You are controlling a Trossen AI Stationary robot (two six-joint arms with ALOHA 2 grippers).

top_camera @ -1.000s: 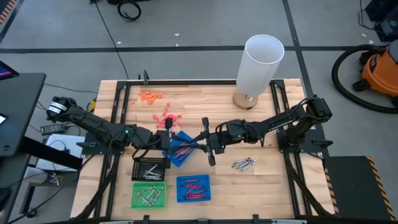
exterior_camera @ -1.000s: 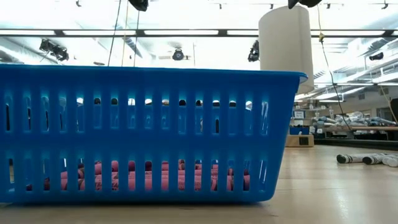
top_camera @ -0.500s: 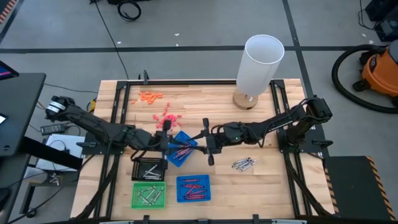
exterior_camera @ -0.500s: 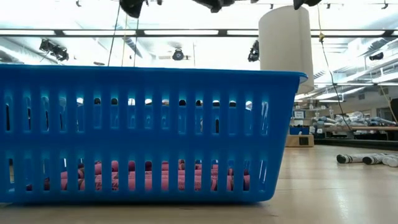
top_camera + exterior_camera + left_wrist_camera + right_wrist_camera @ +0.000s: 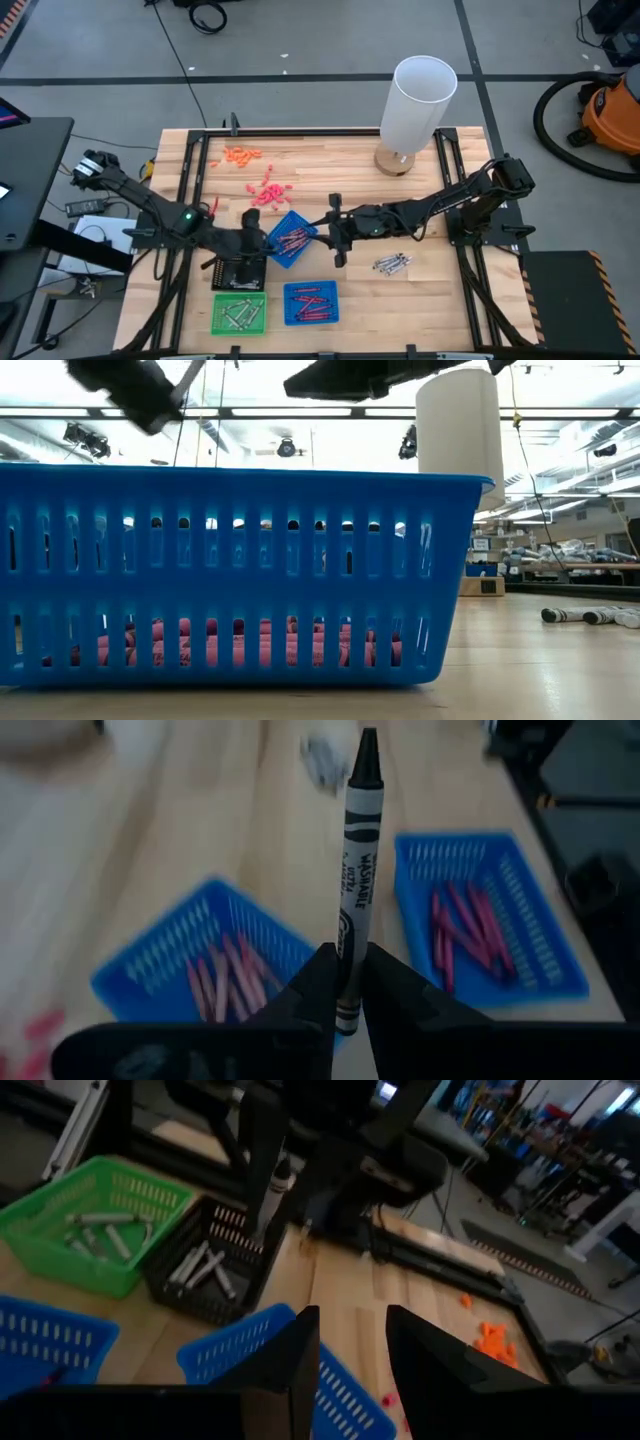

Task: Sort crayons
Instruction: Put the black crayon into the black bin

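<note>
Left gripper [image 5: 348, 982] clamped on a grey crayon [image 5: 357, 850], stick standing up straight out past the fingertips; it hangs over the black tray [image 5: 240, 272], tilted blue tray [image 5: 290, 238] of red crayons [image 5: 224, 982] just beyond it. Right gripper [image 5: 352, 1342] partly open, empty, on the far side of that blue tray. Loose grey crayons [image 5: 391, 264] lie near the right gripper.
</note>
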